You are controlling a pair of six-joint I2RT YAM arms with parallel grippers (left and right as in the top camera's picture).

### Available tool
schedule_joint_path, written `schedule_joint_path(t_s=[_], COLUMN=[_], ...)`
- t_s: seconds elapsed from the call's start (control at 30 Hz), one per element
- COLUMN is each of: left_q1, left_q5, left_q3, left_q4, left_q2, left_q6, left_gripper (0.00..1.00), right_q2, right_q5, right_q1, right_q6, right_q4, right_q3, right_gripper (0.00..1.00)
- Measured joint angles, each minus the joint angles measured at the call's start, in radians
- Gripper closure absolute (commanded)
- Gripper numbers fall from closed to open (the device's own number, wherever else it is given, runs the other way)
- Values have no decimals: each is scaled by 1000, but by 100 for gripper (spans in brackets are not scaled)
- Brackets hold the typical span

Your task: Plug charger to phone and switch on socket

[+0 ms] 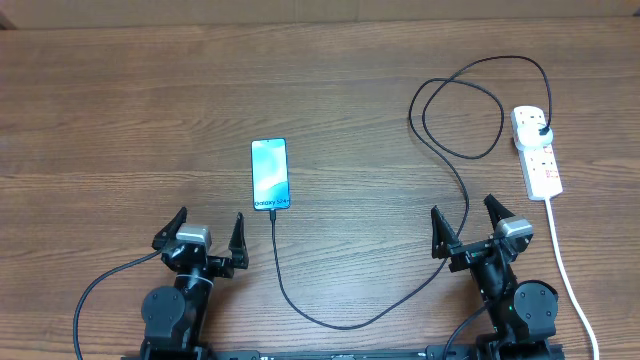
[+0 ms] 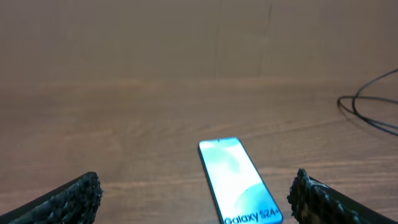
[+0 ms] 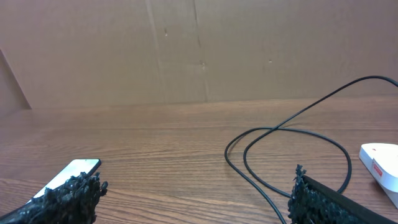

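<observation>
Think of the wooden table [image 1: 120, 120] as a clock seen from above, with 6 at the robot's side. The Samsung Galaxy phone [image 1: 270, 175] lies flat a little toward 9 from the middle, and its screen glows light blue. The end with its name on it points to 6. The black charger cable [image 1: 273, 240] meets that end. I cannot tell if the tip is pushed all the way in. From there the cable dips toward 6, swings up toward 3, makes a loop near 1, and ends in a white plug [image 1: 543, 130].

The plug sits in the white power strip [image 1: 537, 152] at about 2. The strip has small red marks (I cannot tell if its switch is on). A thick white cord [image 1: 563, 265] runs from it toward 5.

The left gripper [image 1: 208, 225] sits at about 7, just near the phone, with its jaws wide apart and nothing in them. The right gripper [image 1: 464, 212] sits at about 5, also wide and holding nothing. The black cable passes by its fingers [image 3: 308, 193].
</observation>
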Motion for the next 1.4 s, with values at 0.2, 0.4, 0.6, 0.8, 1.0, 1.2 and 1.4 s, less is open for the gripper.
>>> schedule_joint_path(t_s=[0.2, 0.4, 0.6, 0.8, 1.0, 1.2, 1.4], left_q1=[0, 0, 0, 0, 0, 0, 0], left_q5=[0, -1, -1, -1, -1, -1, -1], left_q3=[-1, -4, -4, -4, -4, -4, -4], left_q4=[26, 5, 5, 5, 5, 5, 5], left_q2=[-29, -29, -30, -29, -29, -29, -29], left_q6=[35, 49, 49, 49, 48, 48, 49], left_gripper=[0, 0, 0, 0, 0, 0, 0], right_q2=[0, 0, 0, 0, 0, 0, 0], right_q5=[0, 0, 0, 0, 0, 0, 0], right_q1=[0, 0, 0, 0, 0, 0, 0], right_q6=[0, 0, 0, 0, 0, 0, 0], right_q4=[0, 0, 0, 0, 0, 0, 0], right_q3=[0, 0, 0, 0, 0, 0, 0], right_gripper=[0, 0, 0, 0, 0, 0, 0])
